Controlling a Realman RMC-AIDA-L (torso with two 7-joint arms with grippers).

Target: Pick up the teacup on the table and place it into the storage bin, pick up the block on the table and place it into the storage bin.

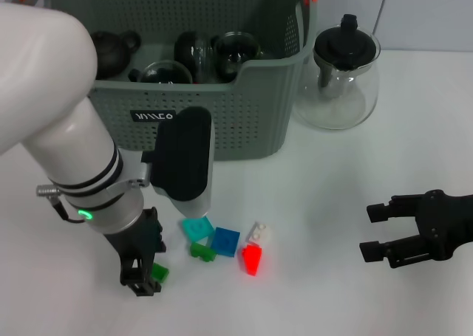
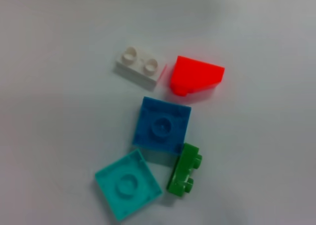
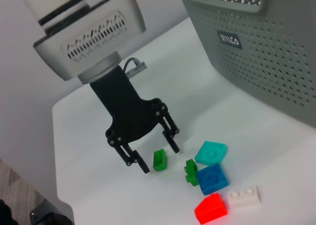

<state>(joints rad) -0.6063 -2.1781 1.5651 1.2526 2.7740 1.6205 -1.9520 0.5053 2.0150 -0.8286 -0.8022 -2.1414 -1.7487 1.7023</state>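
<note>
My left gripper [image 1: 142,280] is low over the table with its fingers open. In the right wrist view it [image 3: 159,157] straddles a small green block [image 3: 159,159], which also shows in the head view [image 1: 160,272]. The block lies on the table. Just to its right lie a teal block [image 1: 197,228], a blue block [image 1: 225,241], a second green block [image 1: 201,252], a white block [image 1: 259,233] and a red block [image 1: 252,259]. The grey-green storage bin [image 1: 244,122] stands behind them with dark and glass cups [image 1: 235,52] inside. No teacup shows on the table. My right gripper [image 1: 369,232] is open and empty at the right.
A glass teapot [image 1: 346,74] with a black lid stands to the right of the bin. The left wrist view shows the white [image 2: 140,67], red [image 2: 197,75], blue [image 2: 162,124], green [image 2: 185,169] and teal [image 2: 128,184] blocks from above.
</note>
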